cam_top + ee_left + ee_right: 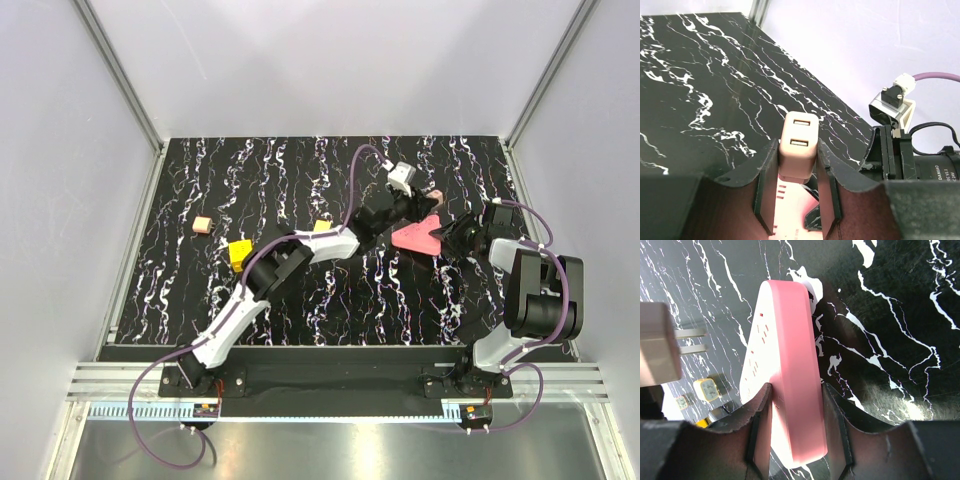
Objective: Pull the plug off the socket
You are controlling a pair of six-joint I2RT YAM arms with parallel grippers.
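Beside face of pink socket strip (790, 365): plug (799, 145), prongs (690, 340) bare, pointing at strip, clear of slots. Left gripper (798, 160) clamped on plug body. Right gripper (796, 390) clamped across strip's long sides.

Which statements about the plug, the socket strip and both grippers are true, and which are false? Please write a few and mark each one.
1. The left gripper is shut on the plug. True.
2. The plug's prongs sit inside the pink socket strip. False: the prongs are bare, apart from the strip.
3. The right gripper is shut on the pink socket strip. True.
4. The plug's outer end is blank. False: two ports show there.
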